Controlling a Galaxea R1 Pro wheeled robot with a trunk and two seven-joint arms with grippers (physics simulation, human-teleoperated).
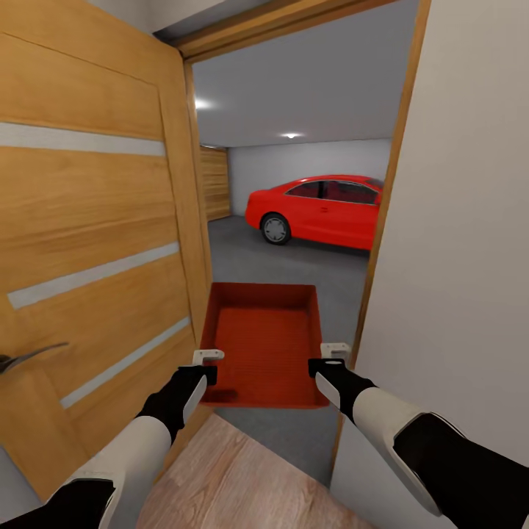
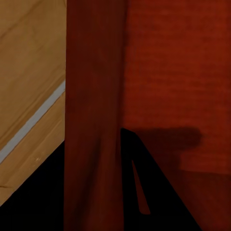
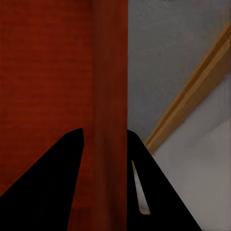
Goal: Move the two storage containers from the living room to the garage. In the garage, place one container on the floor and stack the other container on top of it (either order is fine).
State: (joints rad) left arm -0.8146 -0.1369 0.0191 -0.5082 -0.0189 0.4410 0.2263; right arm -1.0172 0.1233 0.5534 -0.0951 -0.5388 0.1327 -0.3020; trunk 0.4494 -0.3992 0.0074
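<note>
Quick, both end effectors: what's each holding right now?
Left end effector: closed on the storage container's left wall.
Right end effector: closed on its right wall.

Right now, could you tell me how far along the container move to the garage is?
Done: one storage container has been picked up and brought to the doorway. In hand: both grippers, left and right, hold its side walls, with the open wooden door alongside. Left: setting it on the garage floor near the red car, then fetching and stacking the other one.
</note>
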